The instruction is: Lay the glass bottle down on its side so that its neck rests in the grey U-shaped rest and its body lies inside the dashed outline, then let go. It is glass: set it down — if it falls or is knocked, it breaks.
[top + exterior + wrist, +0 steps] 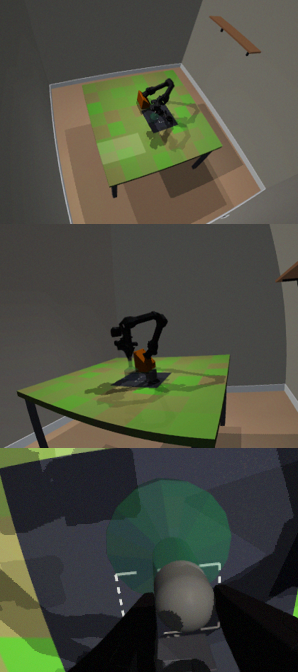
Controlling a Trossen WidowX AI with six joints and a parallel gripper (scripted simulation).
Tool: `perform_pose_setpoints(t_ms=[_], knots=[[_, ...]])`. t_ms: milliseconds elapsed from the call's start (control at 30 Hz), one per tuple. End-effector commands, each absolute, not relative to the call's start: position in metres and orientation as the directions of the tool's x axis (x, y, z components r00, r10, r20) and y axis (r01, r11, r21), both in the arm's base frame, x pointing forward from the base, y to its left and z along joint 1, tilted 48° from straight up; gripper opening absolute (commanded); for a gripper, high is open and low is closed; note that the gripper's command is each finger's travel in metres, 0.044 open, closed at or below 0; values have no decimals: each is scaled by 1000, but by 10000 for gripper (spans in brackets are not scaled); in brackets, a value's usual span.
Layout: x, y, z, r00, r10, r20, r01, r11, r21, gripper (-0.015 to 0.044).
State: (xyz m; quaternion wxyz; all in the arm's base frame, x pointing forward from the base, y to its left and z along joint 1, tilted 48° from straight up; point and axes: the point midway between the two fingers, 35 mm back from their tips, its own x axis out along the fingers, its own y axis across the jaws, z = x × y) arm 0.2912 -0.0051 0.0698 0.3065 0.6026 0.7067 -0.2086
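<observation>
Well inside the worktop's [167, 160] [184, 415] [20, 655] edges, the fingers [155, 105] [127, 349] clasp the upright glass bottle [153, 116] [130, 370] [170, 510] by its neck, presumably for controlled tipping.

The arm [153, 89] [142, 318] was up in an arch, elbow [170, 84] [160, 320] bent high, fwd link running approx. level in ext. view to the wrist [126, 322]. Below it the gripper [154, 110] [130, 356] [184, 597] hung w/ fingers ptg. down, approx. vert. Both fingers were drawn in, tips opp. each other, clamped part-way, a gap btwn. them.
</observation>
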Motion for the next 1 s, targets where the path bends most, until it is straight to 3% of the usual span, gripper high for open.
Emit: perform_pose_setpoints(t_ms=[0,967], knots=[[291,-3,70,-86,728,-680,981,182,71,106],[289,2,84,-86,717,-692,979,189,74,106]])
